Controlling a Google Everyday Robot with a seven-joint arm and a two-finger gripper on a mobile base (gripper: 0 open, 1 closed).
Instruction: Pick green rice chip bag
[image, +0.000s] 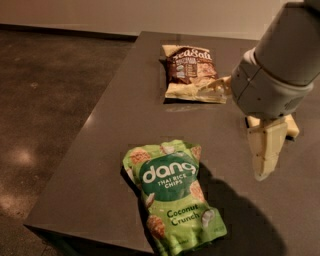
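While the green rice chip bag lies flat on the near part of the dark table, close to its front edge, the gripper hangs in the air to the bag's right, above the table's right side and clear of the bag. Its 2 cream fingers point downward. The nearer one shows in full, tapering to a blunt tip, and the other sticks out at the wrist housing's left, set far apart from the first. Nothing is between them, so the gripper is spread and empty. Above the fingers is the pale grey rounded wrist housing, and the arm runs out of the top right corner. The green bag faces up, its top edge toward the far side and slightly turned. It has white "dang Thai Rice Chips" on a dark green centre and "Coconut Crunch" lower down among chip pictures, and its surface is crinkled. A dark shadow of the arm falls on the table just right of the bag, meeting its right edge. Further back lies 1 brown-and-cream chip bag, also face up, well apart from the green one and left of the wrist housing. Left of the table is a dark speckled floor, and a pale wall runs along the far side.
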